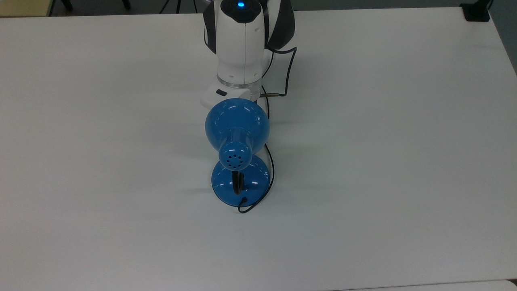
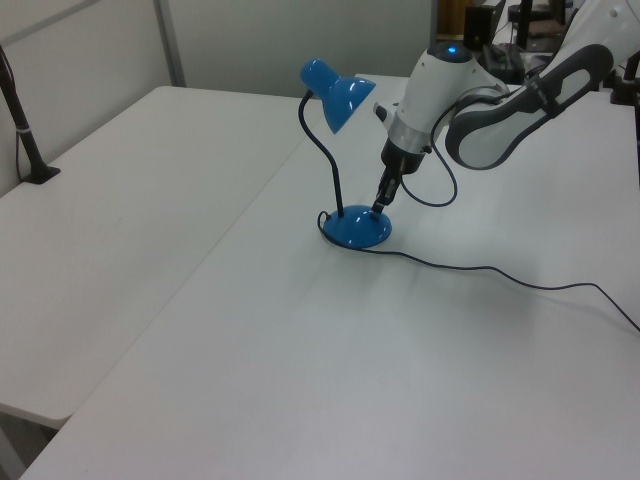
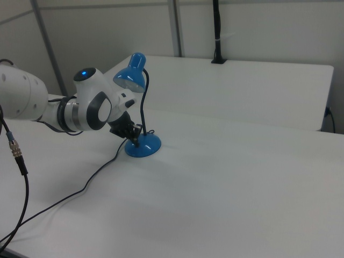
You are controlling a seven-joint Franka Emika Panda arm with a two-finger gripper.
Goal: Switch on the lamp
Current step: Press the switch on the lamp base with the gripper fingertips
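A small glossy blue lamp (image 1: pixel 237 153) stands near the middle of a white surface (image 1: pixel 383 161), its round base (image 2: pixel 357 229) flat on the top and its black gooseneck (image 2: pixel 327 170) curving up to a bell-shaped shade (image 2: pixel 345 100). In the top view the shade covers a small part of the base, and the perforated cap (image 1: pixel 235 155) faces the camera. The shade shows no glow in any view (the blue spot is a light on the arm (image 1: pixel 241 40), not on the lamp).

The white arm reaches down beside the lamp, below the shade and on the side away from the gooseneck. In the left view the pincer (image 2: pixel 380 203) points down with its dark tip at the upper edge of the base, at or just above its surface; whether it touches cannot be told. In the right view the pincer (image 3: pixel 134 140) sits low against the right view's left side of the base (image 3: pixel 144 146). Its fingers are together.

A thin black cord (image 2: pixel 480 270) leaves the base and trails across the surface toward the left view's right edge. In the top view it loops out from the near rim of the base and runs up along the top view's right side of the lamp. A second white surface (image 2: pixel 130 170) stands beside the first in the left view, a dark post (image 2: pixel 22 130) rising from its left edge.
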